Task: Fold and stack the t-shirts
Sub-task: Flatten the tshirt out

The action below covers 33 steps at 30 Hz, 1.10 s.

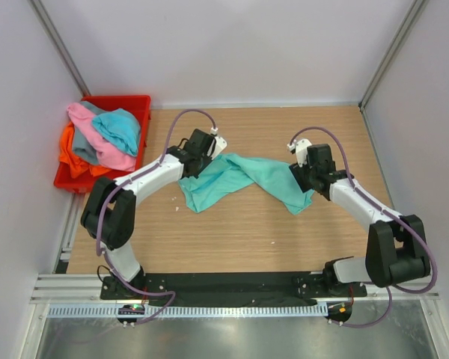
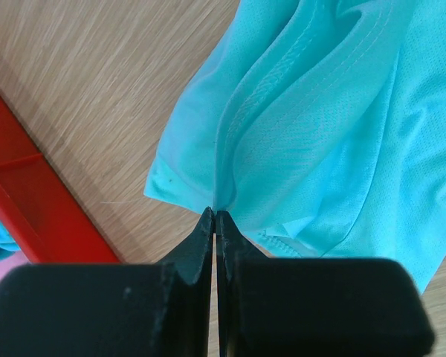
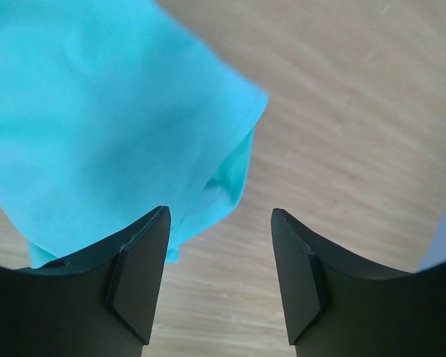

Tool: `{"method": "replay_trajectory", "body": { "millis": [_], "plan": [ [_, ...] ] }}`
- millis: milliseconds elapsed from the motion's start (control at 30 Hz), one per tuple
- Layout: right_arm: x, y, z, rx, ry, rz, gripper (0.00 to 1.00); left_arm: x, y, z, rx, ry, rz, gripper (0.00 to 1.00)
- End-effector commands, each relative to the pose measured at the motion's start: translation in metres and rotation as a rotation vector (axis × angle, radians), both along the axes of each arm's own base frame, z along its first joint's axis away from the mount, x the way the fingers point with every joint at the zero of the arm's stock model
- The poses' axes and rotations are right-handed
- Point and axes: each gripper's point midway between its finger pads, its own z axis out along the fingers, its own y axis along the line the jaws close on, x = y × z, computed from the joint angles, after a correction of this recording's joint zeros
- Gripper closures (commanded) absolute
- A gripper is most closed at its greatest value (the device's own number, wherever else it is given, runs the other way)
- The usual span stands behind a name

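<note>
Spreading is the step we judge to be in hand: the mint green t-shirt [image 1: 228,178] lies bunched and twisted near the middle of the table [image 1: 232,239], not yet flat, so we think no fold can begin. In the top view the left gripper [image 2: 215,217] sits at the shirt's eleven o'clock edge. Its wrist view shows the jaws pressed together with a thin run of hem pinched at their tips and the cloth fanning away toward one o'clock. The right gripper [image 3: 220,216] is at the shirt's three o'clock end with its jaws wide apart and nothing held. The cloth's corner lies beside and under its left finger, while the gap between the fingers is mostly over bare wood. The next move, as we read it, calls for the right gripper to shift toward nine o'clock in its own view, settle over that corner and close on it. The two arms could then draw apart and lay the shirt out flat. We cannot tell which part of the garment the corner is. At the table's ten o'clock corner the red bin [image 1: 127,98] holds the pink shirt [image 1: 108,153], the turquoise shirt [image 1: 120,129], the orange shirt [image 1: 73,161] and the grey shirt [image 1: 84,146], heaped and unfolded, so most of the task remains.
</note>
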Motion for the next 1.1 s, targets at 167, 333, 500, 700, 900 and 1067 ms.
{"method": "replay_trajectory", "body": {
  "millis": [167, 333, 500, 700, 900, 1067],
  "plan": [
    [-0.026, 0.025, -0.032, 0.133, 0.22, 0.174, 0.39, 0.009, -0.005, 0.015, -0.043, -0.039, 0.011, 1.0],
    [-0.041, 0.028, -0.052, 0.131, 0.307, 0.215, 0.41, 0.009, -0.006, 0.011, -0.044, -0.028, 0.014, 1.0],
    [-0.055, 0.037, -0.058, 0.172, 0.379, 0.262, 0.42, 0.009, -0.006, 0.008, -0.038, -0.022, 0.015, 1.0],
    [-0.067, 0.033, -0.053, 0.158, 0.382, 0.268, 0.44, 0.01, -0.006, 0.006, -0.034, -0.018, 0.016, 1.0],
    [-0.078, 0.031, -0.051, 0.154, 0.397, 0.271, 0.44, 0.011, -0.008, 0.006, -0.042, -0.018, 0.017, 1.0],
    [-0.084, 0.03, -0.058, 0.154, 0.427, 0.27, 0.44, 0.011, -0.008, 0.007, -0.043, -0.017, 0.019, 1.0]
  ]
}}
